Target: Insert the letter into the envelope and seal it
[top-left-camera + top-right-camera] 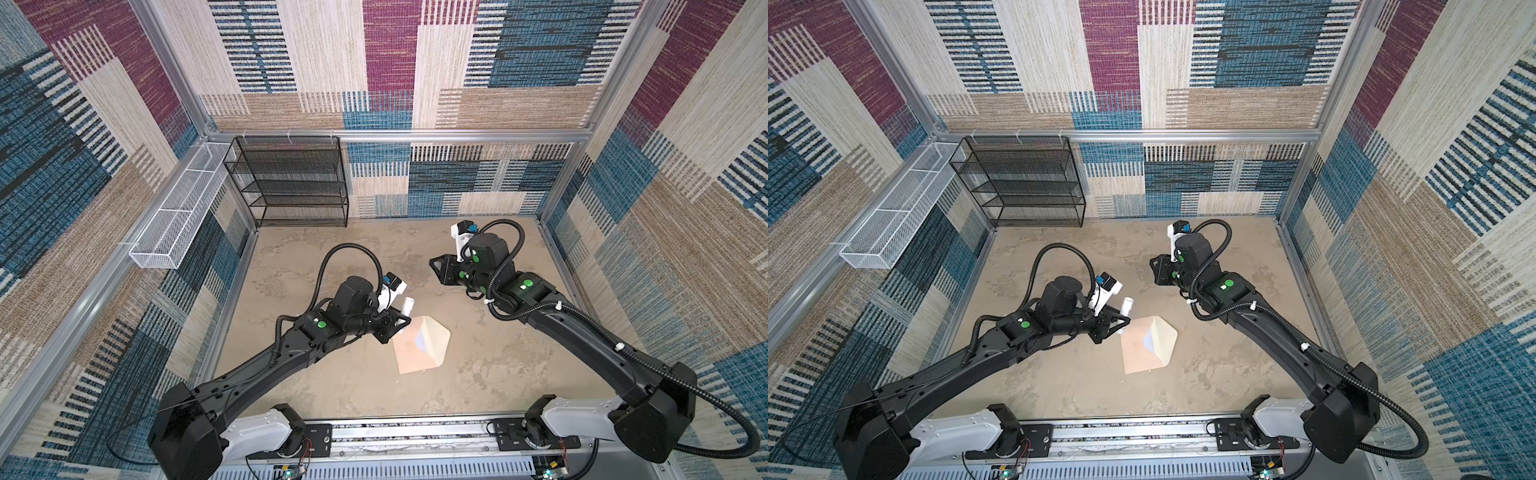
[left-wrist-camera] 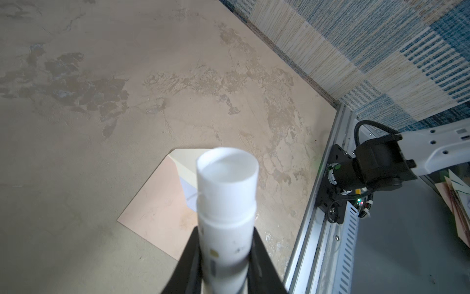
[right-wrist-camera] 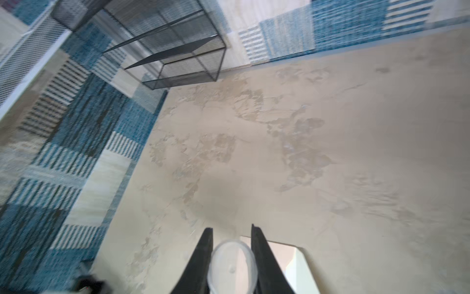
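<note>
The peach-pink envelope (image 1: 409,357) (image 1: 1138,357) (image 2: 155,203) (image 3: 279,250) lies flat on the table with its cream flap (image 1: 436,338) folded open. A pale lavender-blue piece of the letter (image 1: 420,341) (image 1: 1147,341) (image 2: 188,191) shows in its mouth; the rest is hidden inside. My left gripper (image 1: 399,326) (image 1: 1119,324) (image 2: 225,229) hovers at the envelope's far left corner, shut on a white cylindrical tube (image 1: 407,307) (image 2: 226,191) whose open end points up. My right gripper (image 1: 434,270) (image 1: 1153,270) (image 3: 231,229) is held apart toward the back, shut on a small translucent round cap (image 3: 231,264).
A black mesh shelf (image 1: 291,183) (image 3: 178,51) stands against the back wall at the left. A white mesh basket (image 1: 174,220) hangs on the left wall. An aluminium rail (image 1: 415,432) with both arm bases runs along the table's front edge. Patterned walls close in three sides.
</note>
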Controlling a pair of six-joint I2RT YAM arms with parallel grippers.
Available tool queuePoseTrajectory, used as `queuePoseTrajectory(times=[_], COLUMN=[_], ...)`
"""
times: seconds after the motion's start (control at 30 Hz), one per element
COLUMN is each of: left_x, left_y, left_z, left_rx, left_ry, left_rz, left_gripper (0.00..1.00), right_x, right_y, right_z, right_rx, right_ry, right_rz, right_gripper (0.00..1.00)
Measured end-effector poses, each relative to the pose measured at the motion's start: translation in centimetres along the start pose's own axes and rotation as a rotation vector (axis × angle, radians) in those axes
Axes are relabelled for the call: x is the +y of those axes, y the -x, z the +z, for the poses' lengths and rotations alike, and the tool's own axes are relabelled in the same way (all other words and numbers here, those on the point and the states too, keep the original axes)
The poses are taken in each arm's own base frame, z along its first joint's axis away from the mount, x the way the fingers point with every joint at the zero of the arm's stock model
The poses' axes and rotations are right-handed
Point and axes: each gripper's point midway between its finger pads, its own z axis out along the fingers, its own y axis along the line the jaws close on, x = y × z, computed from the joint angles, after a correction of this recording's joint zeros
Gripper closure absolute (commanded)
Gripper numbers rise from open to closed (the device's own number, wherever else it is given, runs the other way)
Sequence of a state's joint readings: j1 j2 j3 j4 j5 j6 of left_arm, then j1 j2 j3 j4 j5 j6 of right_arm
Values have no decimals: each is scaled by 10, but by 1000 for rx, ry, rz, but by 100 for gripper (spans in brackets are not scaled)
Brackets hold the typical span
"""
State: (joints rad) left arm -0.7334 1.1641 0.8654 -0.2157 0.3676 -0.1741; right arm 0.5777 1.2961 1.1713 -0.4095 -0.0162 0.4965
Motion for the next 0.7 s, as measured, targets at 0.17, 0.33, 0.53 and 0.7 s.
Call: queuePoseTrajectory(times=[0.17, 0.33, 0.53, 0.7], left_x=[-9, -16, -16, -19], left_y=[11, 10, 8, 6], left_z=[-18, -29, -36, -42], left_rx=[-57, -71, -80, -84], left_ry=[-9, -16, -3, -2], left_rz=[23, 31, 34, 37], left_gripper=[100, 100, 100, 100], right_x=[-80, -125, -157, -179], right_y=[-25, -50, -68, -82], right_z=[30, 55, 81, 92], right_rx=[51, 72, 64, 54], right_ry=[-206, -326, -426, -496], right_rz=[41, 51, 45, 53], right_gripper=[82, 79, 79, 76])
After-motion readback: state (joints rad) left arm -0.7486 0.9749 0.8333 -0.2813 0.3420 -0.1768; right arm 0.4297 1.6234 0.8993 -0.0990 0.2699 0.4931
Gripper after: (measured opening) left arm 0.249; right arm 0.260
